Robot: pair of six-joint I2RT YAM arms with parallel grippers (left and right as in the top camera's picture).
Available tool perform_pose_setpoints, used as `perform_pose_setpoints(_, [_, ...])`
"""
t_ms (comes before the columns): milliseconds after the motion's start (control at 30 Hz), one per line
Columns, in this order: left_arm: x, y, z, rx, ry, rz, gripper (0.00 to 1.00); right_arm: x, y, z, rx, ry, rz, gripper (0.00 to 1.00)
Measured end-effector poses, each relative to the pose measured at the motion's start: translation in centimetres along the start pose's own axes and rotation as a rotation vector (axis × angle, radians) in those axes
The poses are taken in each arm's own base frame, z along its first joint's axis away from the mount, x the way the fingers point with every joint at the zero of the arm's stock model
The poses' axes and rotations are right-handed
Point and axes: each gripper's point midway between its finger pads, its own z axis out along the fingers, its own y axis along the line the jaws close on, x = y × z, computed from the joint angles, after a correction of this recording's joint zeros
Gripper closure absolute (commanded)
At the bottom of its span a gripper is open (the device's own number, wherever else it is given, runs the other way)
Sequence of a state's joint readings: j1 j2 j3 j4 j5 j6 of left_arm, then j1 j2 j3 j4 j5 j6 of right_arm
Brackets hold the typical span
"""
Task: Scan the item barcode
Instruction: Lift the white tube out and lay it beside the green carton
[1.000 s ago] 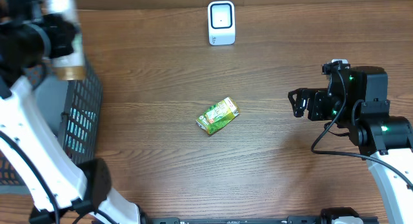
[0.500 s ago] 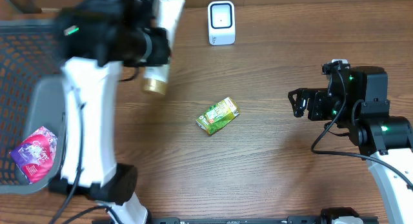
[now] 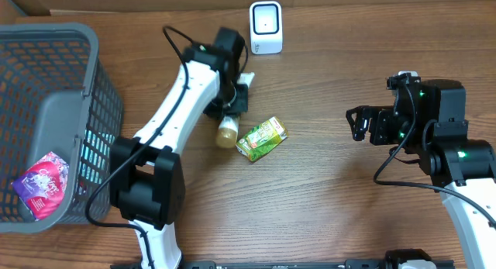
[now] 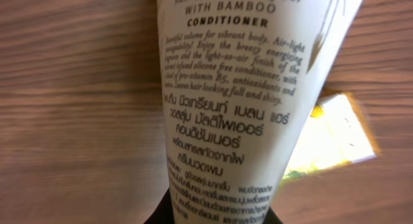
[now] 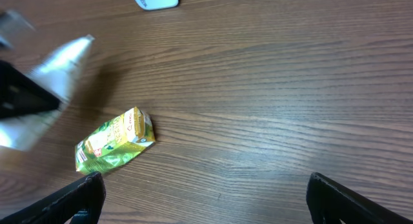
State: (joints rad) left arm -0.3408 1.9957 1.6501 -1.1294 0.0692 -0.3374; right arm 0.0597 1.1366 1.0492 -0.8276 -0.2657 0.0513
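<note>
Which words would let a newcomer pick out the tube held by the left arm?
From the grey mesh basket at the left edge, follow the white left arm toward the scanner at the back. Its end effector is shut on a white tube printed CONDITIONER, with a tan cap; the green carton beside it lies loose.

The left arm stretches forward, left gripper (image 3: 232,105) clamped on a conditioner tube (image 4: 232,108); the right gripper (image 3: 356,123) hovers, jaws spread wide.

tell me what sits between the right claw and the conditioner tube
The green carton lies between the open right claw and the conditioner tube. The overhead view shows this best.
</note>
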Motion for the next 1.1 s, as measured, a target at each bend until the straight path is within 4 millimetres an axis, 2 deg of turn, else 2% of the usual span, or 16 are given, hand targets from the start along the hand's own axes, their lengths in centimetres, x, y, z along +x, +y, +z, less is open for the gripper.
perform_pose_setpoints(133, [1.3,0.4,3.6,-0.008,0.012,0.007,0.96,0.0,0.0,0.0,0.0,0.0,0.0,0.0])
perform_pose_setpoints(300, [3.4,0.6,6.3,-0.011,0.051,0.021,0.95,0.0,0.0,0.0,0.0,-0.001,0.001,0.0])
perform_pose_setpoints(400, [3.8,-0.6,6.5,0.023,0.055,0.039,0.96,0.0,0.0,0.0,0.0,0.0,0.0,0.0])
perform_pose_setpoints(633, [5.6,-4.8,6.5,0.121,0.092,0.113,0.96,0.0,0.0,0.0,0.0,0.0,0.0,0.0])
perform_pose_setpoints(767, [5.9,-5.5,6.4,0.141,0.1,0.124,0.95,0.0,0.0,0.0,0.0,0.0,0.0,0.0])
perform_pose_setpoints(800, [5.9,-5.5,6.4,0.145,0.102,0.122,0.92,0.0,0.0,0.0,0.0,0.0,0.0,0.0])
perform_pose_setpoints(1000, [6.4,-5.3,6.6,0.158,0.124,0.09,0.3,0.0,0.0,0.0,0.0,-0.001,0.0,0.0])
perform_pose_setpoints(1100, [6.5,-5.4,6.6,0.163,0.128,0.087,0.23,0.0,0.0,0.0,0.0,0.0,0.0,0.0])
